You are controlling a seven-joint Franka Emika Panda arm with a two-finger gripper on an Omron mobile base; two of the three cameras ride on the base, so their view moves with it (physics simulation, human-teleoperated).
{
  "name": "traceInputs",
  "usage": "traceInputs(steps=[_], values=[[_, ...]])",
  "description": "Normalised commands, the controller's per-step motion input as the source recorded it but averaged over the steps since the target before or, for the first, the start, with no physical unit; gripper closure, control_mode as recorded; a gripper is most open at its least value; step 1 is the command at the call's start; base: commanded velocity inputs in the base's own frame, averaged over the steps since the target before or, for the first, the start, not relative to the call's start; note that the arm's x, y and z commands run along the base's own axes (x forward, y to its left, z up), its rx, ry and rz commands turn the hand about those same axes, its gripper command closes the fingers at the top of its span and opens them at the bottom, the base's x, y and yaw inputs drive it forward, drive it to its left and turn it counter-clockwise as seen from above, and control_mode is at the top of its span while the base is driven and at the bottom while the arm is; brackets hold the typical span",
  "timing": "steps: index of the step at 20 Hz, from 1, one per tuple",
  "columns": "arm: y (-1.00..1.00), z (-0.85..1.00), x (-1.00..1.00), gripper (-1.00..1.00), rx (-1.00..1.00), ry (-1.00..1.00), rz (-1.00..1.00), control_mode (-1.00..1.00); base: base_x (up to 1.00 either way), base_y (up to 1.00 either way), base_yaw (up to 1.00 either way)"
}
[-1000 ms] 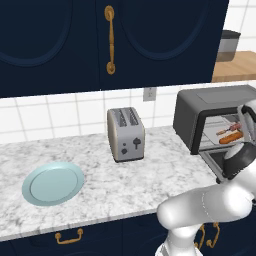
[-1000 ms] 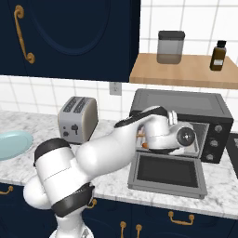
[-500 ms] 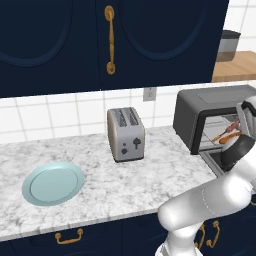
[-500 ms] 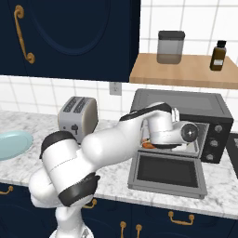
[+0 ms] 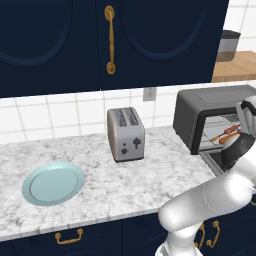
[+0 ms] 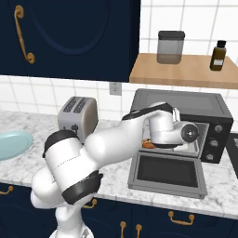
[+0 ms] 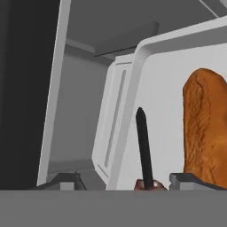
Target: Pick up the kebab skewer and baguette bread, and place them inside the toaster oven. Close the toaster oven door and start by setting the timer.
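Note:
The toaster oven [image 6: 186, 103] stands at the right end of the counter with its door [image 6: 167, 172] dropped flat and open. My arm reaches into the oven's mouth. In the hand view my gripper [image 7: 126, 181] is open, its fingertips [image 7: 66, 179] wide apart inside the grey cavity. The kebab skewer [image 7: 144, 146] rises as a thin dark stick in the gap between them, with a meat chunk at its base and neither tip touching it. The baguette bread [image 7: 206, 126] lies just beyond the right tip. From the left base camera the skewer [image 5: 227, 133] and the baguette [image 5: 223, 141] show on the rack.
A silver two-slot toaster [image 5: 126, 134] stands mid-counter and a light blue plate [image 5: 53, 182] lies at the left. The oven's knobs [image 6: 214, 135] are on its right face. A wooden shelf above holds a jar [image 6: 170, 46] and a brown bottle [image 6: 217, 55].
The fingers have spread apart inside the oven. The hand has shifted slightly at the oven's mouth, and the food lies on the rack.

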Motion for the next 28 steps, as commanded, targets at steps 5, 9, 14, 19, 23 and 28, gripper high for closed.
traceInputs(steps=[5, 9, 14, 19, 23, 28], values=[[-0.4, 0.3, 0.01, -1.0, 0.0, 0.0, -0.02, -1.0, 0.0, 0.0, 0.0], [-0.53, 0.43, -0.56, -1.0, -0.02, 0.0, 0.0, -1.0, 0.0, 0.0, 0.0], [-0.35, 0.24, -0.76, -1.0, -0.12, 0.0, 0.01, -1.0, 0.0, 0.0, 0.0], [0.0, 0.0, -0.48, -1.0, -0.23, 0.0, 0.12, -1.0, 0.0, 0.0, 0.0], [0.2, 0.0, -0.18, -1.0, -0.27, -0.09, 0.2, -1.0, 0.0, 0.0, 0.0], [0.13, -0.01, -0.21, -1.0, -0.29, -0.08, 0.34, -1.0, 0.0, 0.0, 0.0]])
